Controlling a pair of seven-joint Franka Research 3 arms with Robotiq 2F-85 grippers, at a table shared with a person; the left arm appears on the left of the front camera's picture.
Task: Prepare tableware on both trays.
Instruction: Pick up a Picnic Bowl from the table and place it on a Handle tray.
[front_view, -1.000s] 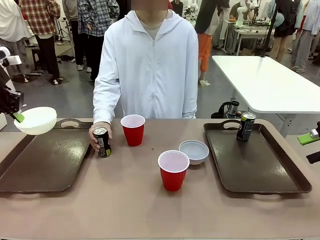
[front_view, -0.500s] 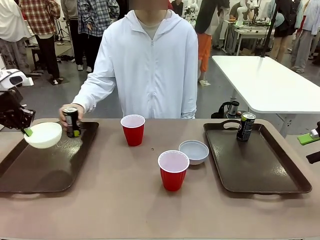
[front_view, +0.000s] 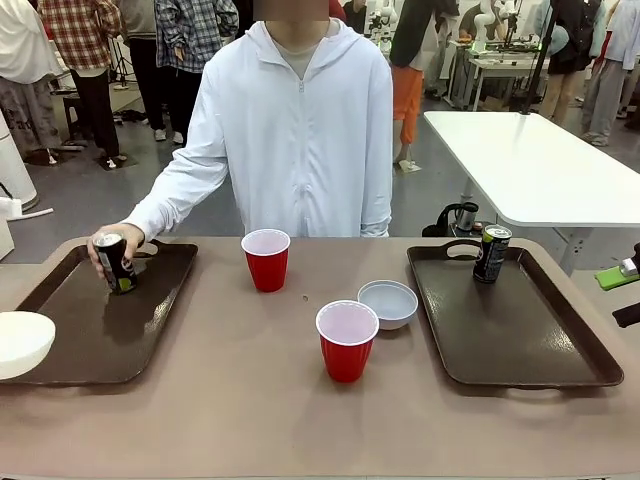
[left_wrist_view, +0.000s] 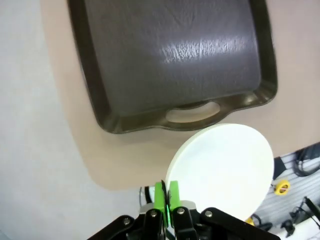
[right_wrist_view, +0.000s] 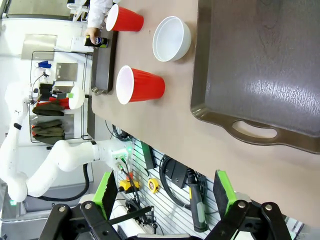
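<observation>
In the left wrist view my left gripper (left_wrist_view: 166, 196) is shut on the rim of the cream-white bowl (left_wrist_view: 220, 170), held above the handle end of the left tray (left_wrist_view: 170, 65). From the front, that bowl (front_view: 20, 342) hangs at the left tray's (front_view: 100, 320) near-left corner. A person's hand sets a dark can (front_view: 115, 263) on this tray's far end. My right gripper (right_wrist_view: 165, 195) is open, off the right tray's (right_wrist_view: 260, 65) outer end; its green pad shows at the front view's edge (front_view: 617, 277). The second can (front_view: 491, 253) stands on the right tray (front_view: 520, 330). Two red cups (front_view: 266, 258) (front_view: 346, 340) and the grey-white bowl (front_view: 388, 303) stand between the trays.
The person in a white jacket (front_view: 300, 130) stands at the far side, one arm reaching to the left tray. A tiny dark speck (front_view: 306, 297) lies on the tabletop near the far cup. A white table (front_view: 530, 165) stands behind on the right.
My left gripper carried the cream-white bowl down and toward the near-left corner of the left tray. The person's hand moved the can from the table onto that tray's far end.
</observation>
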